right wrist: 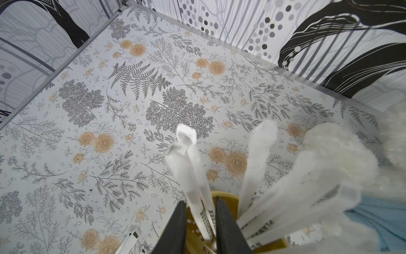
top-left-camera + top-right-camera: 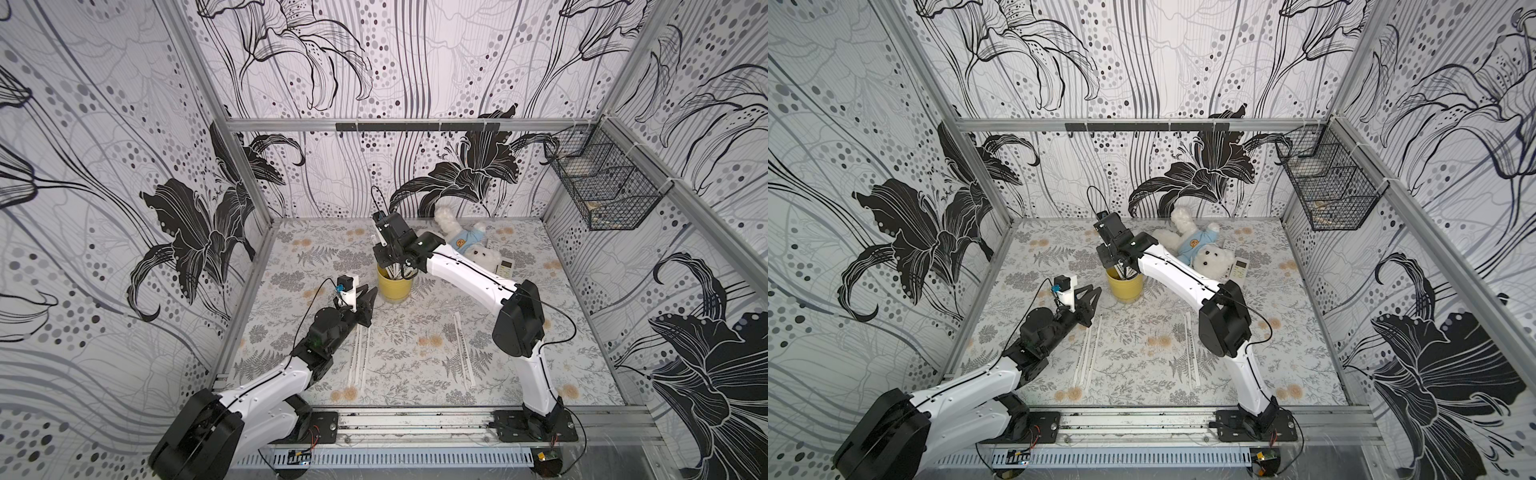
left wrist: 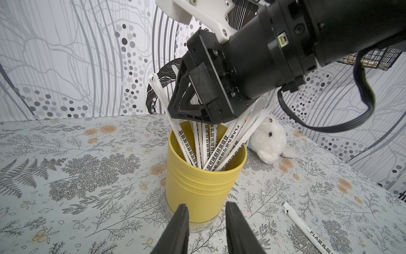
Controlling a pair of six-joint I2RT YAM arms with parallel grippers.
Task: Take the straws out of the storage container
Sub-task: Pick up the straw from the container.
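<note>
While the right jaws stand lowered over the mouth of the storage container [image 3: 204,187], narrowly parted with two straws [image 1: 195,187] between them, it cannot be told whether these are already pinched or only bracketed. Step in hand, as judged: closing on those straws and lifting them out. A firm pinch low on the wrappers is advised, then a pull along the straws' own lean, so that neighbours are not dragged and the container is not tipped; the paper would likely slip or crumple if squeezed near the tips. Left jaws noted raised near the container, moderately open, nothing held; the container could be steadied by them. Container contents: a fan of wrapped straws leaning on the rim, most toward the teddy [image 3: 268,140] beyond it. Loose straws [image 2: 464,349] are seen flat on the worktop [image 2: 415,365], apart from the container, on its robot-ward side. Wire basket [image 2: 602,195], hung on the wall well apart from the container: contents too small to tell.
</note>
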